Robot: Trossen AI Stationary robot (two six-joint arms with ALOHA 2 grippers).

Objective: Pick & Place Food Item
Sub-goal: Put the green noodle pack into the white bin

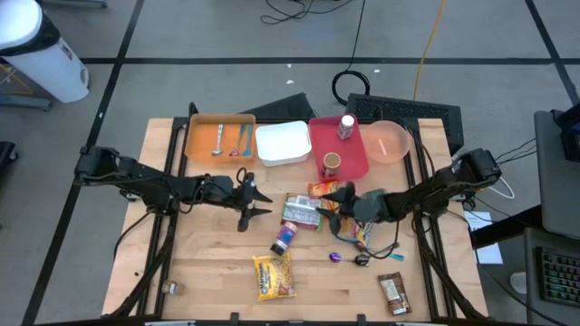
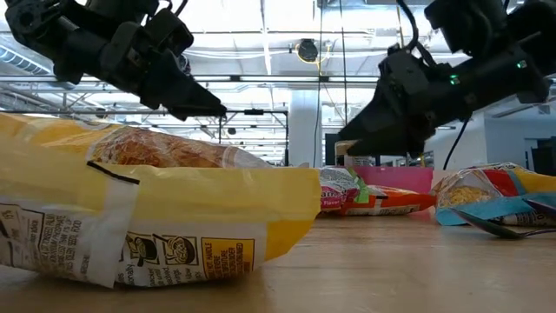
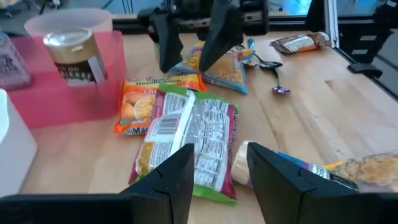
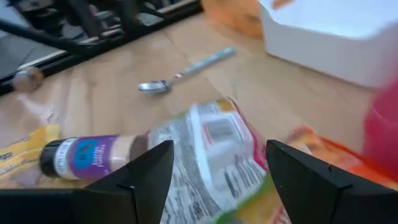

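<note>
Pincers hover open and empty over the table (image 1: 208, 263). Left pincer (image 1: 264, 201) sits at nine o'clock of the green packet (image 1: 300, 212), right pincer (image 1: 332, 198) at three.

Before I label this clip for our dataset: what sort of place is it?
Probably a robotics lab or workshop, not a kitchen: a wooden table on a bare taped floor, cables trailing behind it, and open ceiling trusses in the hall beyond.
</note>
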